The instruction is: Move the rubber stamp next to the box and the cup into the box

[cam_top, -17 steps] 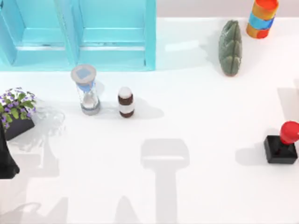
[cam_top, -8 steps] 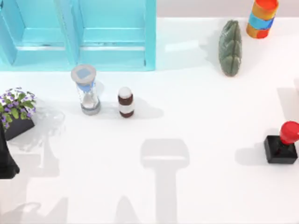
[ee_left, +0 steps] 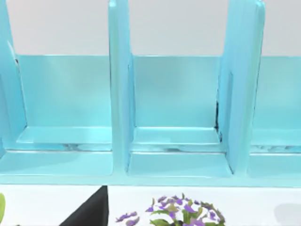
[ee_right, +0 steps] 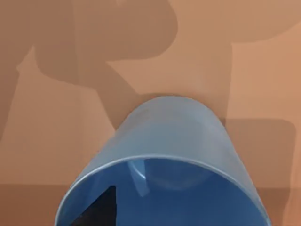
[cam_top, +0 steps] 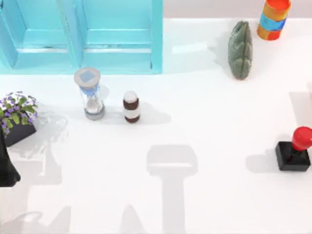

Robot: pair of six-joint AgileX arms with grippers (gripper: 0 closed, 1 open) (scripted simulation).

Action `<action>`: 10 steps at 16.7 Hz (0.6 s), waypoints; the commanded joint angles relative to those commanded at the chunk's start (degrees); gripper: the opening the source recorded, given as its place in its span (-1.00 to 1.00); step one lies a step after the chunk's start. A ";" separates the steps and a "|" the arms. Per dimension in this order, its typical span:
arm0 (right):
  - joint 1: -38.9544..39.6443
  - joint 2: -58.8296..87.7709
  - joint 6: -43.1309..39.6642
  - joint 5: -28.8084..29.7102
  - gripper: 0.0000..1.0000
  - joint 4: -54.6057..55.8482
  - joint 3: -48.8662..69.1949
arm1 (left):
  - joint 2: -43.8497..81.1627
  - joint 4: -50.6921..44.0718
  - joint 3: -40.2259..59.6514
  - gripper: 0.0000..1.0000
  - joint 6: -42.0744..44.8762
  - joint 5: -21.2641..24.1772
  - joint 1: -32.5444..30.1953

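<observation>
The rubber stamp (cam_top: 294,150), a black square base with a red knob, stands upright near the table's right edge. The light blue box (cam_top: 157,34) with open compartments sits at the back left, and the left wrist view looks into its compartments (ee_left: 120,94). In the right wrist view the blue cup (ee_right: 169,141) lies close under the camera, mouth toward it, above a brown surface. One dark fingertip (ee_right: 96,212) of my right gripper reaches inside its rim. My left arm (cam_top: 6,168) is parked at the table's left edge.
An hourglass (cam_top: 90,95) and a brown bottle with a white cap (cam_top: 131,107) stand in front of the box. A potted purple plant (cam_top: 17,114) is at the left. A green leafy object (cam_top: 240,48) and an orange-and-blue striped cylinder (cam_top: 273,18) sit at the back right.
</observation>
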 joint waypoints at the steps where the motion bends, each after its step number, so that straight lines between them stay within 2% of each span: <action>1: 0.00 0.00 0.00 0.00 1.00 0.00 0.00 | 0.00 0.00 0.00 1.00 0.00 0.00 0.00; 4: 0.68 0.13 -0.77 -0.27 1.00 -0.54 0.79 | 0.00 0.00 0.00 1.00 0.00 0.00 0.00; 10: 6.33 -1.64 -4.36 -1.38 1.00 -2.09 11.26 | 0.00 0.00 0.00 1.00 0.00 0.00 0.00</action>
